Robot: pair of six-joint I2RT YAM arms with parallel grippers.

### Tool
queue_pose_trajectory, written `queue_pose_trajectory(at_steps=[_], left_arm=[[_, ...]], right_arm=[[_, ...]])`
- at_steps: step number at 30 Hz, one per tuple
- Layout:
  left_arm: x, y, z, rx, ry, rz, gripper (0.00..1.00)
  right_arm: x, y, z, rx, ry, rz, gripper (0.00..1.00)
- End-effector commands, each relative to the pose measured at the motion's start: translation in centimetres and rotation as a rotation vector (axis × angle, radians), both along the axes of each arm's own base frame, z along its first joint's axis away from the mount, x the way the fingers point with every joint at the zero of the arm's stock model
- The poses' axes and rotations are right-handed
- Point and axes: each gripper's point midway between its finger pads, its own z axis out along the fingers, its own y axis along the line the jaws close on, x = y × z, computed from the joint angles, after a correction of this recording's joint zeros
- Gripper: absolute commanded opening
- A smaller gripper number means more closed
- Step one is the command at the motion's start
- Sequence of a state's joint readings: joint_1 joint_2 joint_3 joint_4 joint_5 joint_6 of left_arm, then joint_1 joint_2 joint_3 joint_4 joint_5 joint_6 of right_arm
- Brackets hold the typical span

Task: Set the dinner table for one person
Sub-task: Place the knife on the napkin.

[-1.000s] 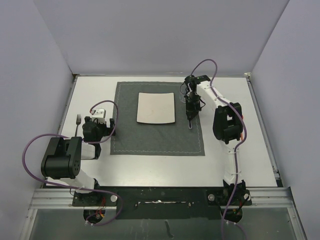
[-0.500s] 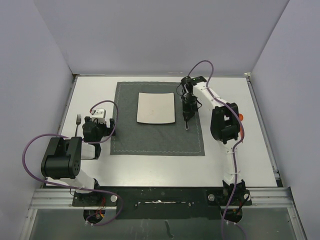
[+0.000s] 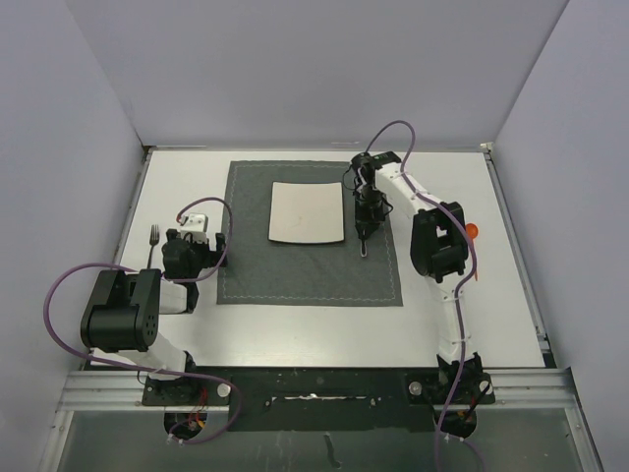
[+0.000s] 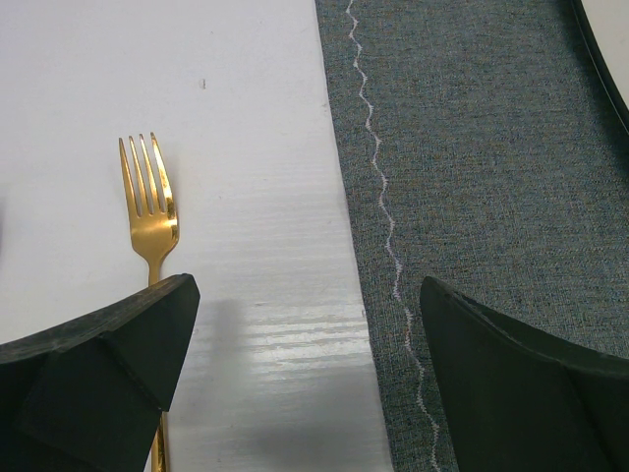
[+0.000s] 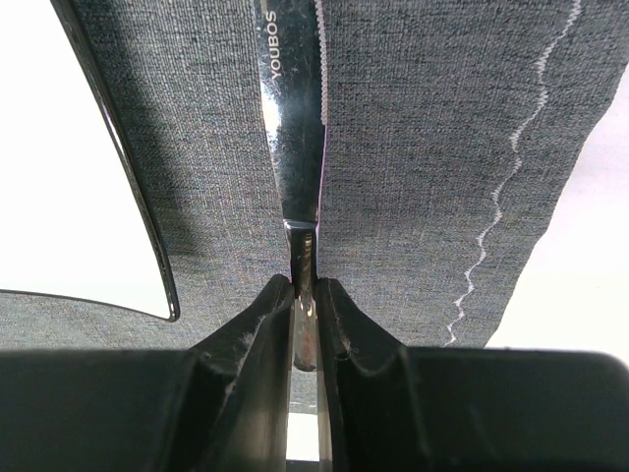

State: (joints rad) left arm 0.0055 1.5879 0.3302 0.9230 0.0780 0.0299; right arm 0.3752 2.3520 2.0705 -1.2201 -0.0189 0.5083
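Looking down on the dinner table [image 3: 295,324]: white, smooth, rectangular, with a thin metal edge, filling the middle of the top frame. Boxed in by plain pale walls [image 3: 314,69] at top, left and right. At its centre, a dark grey woven placemat [image 3: 295,275] with a white zigzag stitch along the border. On the mat's upper half, a small square white plate [image 3: 307,211].

At lower left, the left arm folded low, left gripper [image 4: 307,295] over bare tabletop, spread wide and holding nothing, beside a slim gold fork [image 4: 152,211] lying left of the mat.

Right of centre, the right arm reaching in, right gripper [image 5: 305,290] pointed down, clamped on the handle of a shiny steel knife [image 5: 292,108], blade over the mat just right of the plate.
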Motion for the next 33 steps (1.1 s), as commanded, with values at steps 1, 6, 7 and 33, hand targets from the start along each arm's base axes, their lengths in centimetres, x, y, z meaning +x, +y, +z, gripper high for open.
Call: queue_pose_trajectory(at_steps=[1, 6, 7, 33], left_arm=[[1.2, 0.1, 1.2, -0.008, -0.048, 0.010, 0.98], [1.2, 0.1, 1.2, -0.008, -0.048, 0.010, 0.98], [1.2, 0.1, 1.2, -0.008, -0.047, 0.009, 0.98], [1.2, 0.1, 1.2, -0.007, -0.048, 0.010, 0.98]], right_arm=[[0.7, 1.1, 1.4, 0.022, -0.043, -0.002, 0.00], [0.5, 1.4, 1.2, 0.018, -0.036, 0.001, 0.00], [0.4, 1.5, 1.1, 0.017, -0.036, 0.002, 0.00], [0.1, 1.7, 0.1, -0.013, -0.024, -0.006, 0.00]])
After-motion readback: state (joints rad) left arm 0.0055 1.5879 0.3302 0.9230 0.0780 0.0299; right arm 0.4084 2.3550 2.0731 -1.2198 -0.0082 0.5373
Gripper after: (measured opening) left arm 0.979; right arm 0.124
